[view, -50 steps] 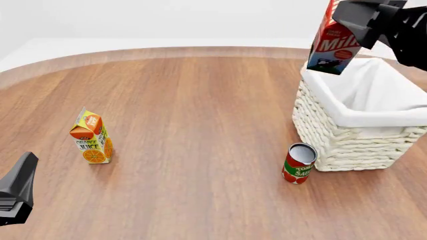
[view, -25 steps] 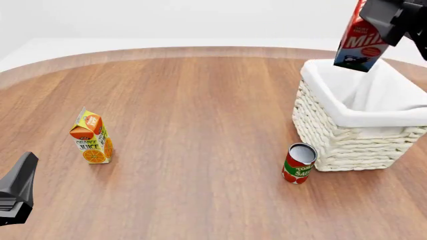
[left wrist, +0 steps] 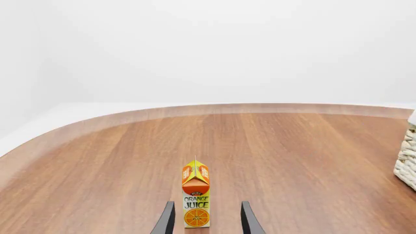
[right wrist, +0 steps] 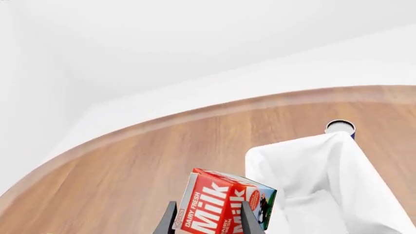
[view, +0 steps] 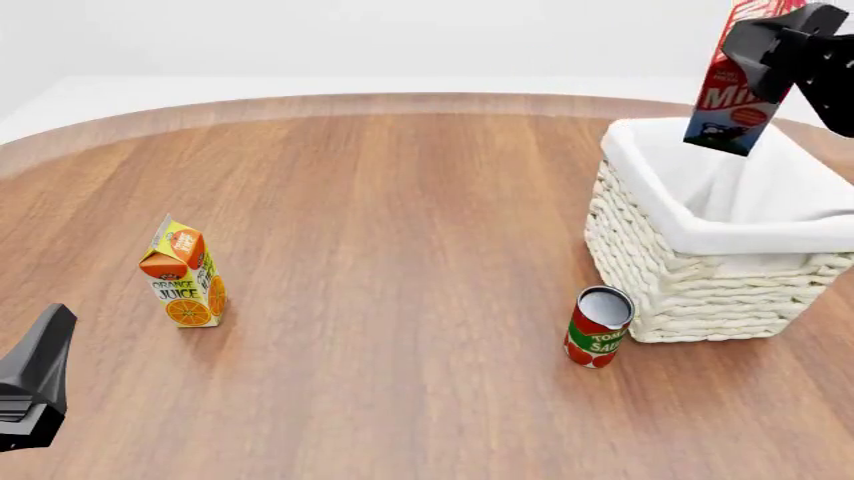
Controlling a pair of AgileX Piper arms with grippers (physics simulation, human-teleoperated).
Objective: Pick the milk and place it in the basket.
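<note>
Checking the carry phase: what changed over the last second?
The right gripper, still shut on the milk, carried it rightward from over the basket's near-left rim to above its inside; the carton is tilted and not released. Left gripper, juice, can and basket stayed put.

We see the right gripper (view: 771, 55) raised at the table's far right edge, fingers (right wrist: 167, 220) clamped on the milk (view: 731, 105); left gripper (view: 34, 385) low at near left edge, fingers (left wrist: 248, 220) apart w/ nothing between.
</note>
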